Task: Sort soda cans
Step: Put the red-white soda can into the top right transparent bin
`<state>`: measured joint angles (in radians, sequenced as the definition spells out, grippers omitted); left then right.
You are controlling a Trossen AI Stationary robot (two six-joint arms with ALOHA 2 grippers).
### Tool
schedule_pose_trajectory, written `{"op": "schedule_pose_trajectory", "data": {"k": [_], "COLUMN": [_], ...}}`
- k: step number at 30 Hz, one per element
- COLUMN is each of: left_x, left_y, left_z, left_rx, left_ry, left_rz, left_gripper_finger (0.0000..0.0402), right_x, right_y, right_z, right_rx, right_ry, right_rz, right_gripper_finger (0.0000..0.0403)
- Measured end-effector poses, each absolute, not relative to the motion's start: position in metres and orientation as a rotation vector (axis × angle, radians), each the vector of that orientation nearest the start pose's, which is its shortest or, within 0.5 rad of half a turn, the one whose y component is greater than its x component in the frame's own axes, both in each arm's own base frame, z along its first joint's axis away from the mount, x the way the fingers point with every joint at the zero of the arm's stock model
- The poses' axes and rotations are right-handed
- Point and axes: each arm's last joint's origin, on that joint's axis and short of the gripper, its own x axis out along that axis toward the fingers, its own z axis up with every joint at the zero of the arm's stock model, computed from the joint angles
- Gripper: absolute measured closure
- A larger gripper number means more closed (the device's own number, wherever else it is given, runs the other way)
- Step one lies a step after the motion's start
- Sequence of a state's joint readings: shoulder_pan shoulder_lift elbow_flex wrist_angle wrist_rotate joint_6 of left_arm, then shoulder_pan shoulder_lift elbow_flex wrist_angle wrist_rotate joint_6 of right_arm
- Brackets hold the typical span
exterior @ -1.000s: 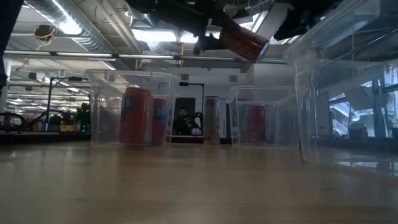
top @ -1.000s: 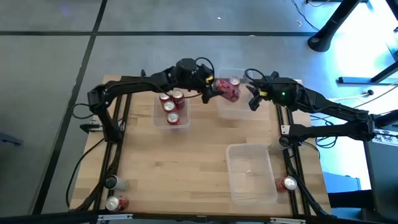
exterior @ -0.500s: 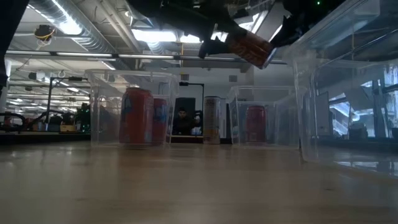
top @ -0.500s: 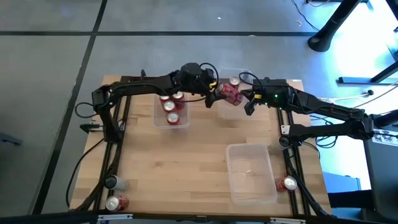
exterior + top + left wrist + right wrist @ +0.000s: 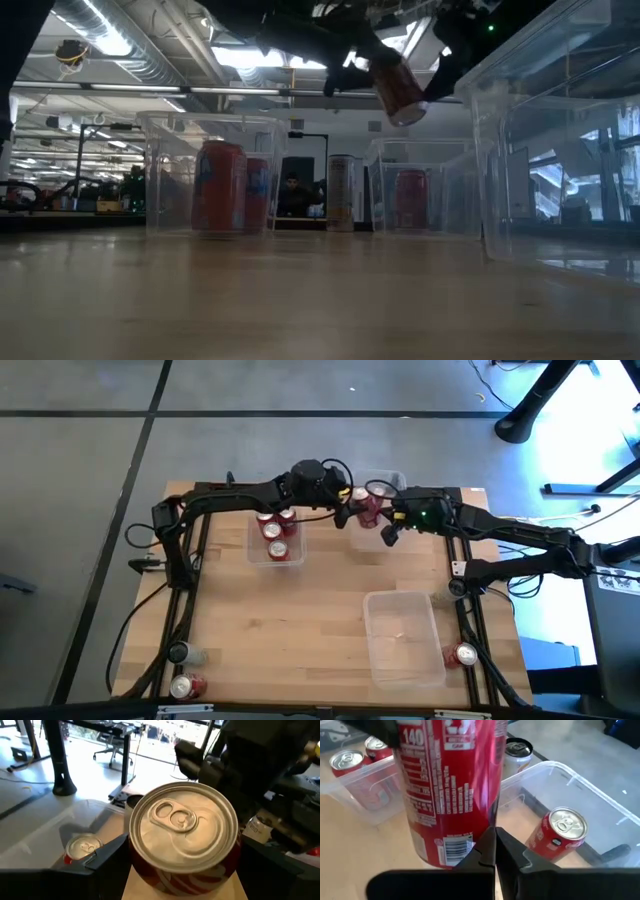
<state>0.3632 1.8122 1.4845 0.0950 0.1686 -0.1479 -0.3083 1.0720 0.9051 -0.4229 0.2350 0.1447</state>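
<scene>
Clear plastic bin (image 5: 405,638) sat near right, without cans. Farther back, the left gripper (image 5: 347,507) clamped a red soda can (image 5: 366,508) aloft between the two far bins; the right gripper (image 5: 388,530), fingers fully closed, held nothing beside it. Step: transfer; next likely requires lowering into the far-right bin.

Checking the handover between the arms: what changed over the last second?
The right gripper moved in toward the red can held by the left gripper and shut, its fingers not around the can. The can swung more upright. The bins and other cans stayed put.
</scene>
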Motion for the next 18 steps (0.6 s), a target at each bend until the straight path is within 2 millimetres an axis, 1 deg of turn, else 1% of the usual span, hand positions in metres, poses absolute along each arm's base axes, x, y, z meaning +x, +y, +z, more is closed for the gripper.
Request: {"op": "schedule_pose_trajectory", "data": {"k": [3, 5, 8, 11, 16, 18], "left_x": [0.403, 0.405, 0.411, 0.420, 0.430, 0.435], "left_y": [0.153, 0.157, 0.163, 0.167, 0.173, 0.175], "left_z": [0.313, 0.308, 0.296, 0.280, 0.259, 0.247], "left_rx": [-0.207, -0.210, -0.215, -0.210, -0.156, -0.158], "left_ry": [0.194, 0.200, 0.203, 0.201, 0.210, 0.223], "left_rz": [0.216, 0.223, 0.243, 0.259, 0.337, 0.342], "left_gripper_finger": [0.0109, 0.0109, 0.0109, 0.0109, 0.0109, 0.0109], "right_x": [0.211, 0.206, 0.191, 0.174, 0.149, 0.143], "right_y": [-0.075, -0.074, -0.070, -0.065, -0.057, -0.056], "right_z": [0.300, 0.301, 0.310, 0.321, 0.330, 0.333], "right_rx": [0.136, 0.129, 0.119, 0.137, 0.186, 0.203], "right_ry": [0.566, 0.586, 0.605, 0.577, 0.536, 0.515], "right_rz": [-0.585, -0.602, -0.637, -0.674, -0.692, -0.698], "right_gripper_finger": [0.0400, 0.0397, 0.0394, 0.0394, 0.0393, 0.0393]}}
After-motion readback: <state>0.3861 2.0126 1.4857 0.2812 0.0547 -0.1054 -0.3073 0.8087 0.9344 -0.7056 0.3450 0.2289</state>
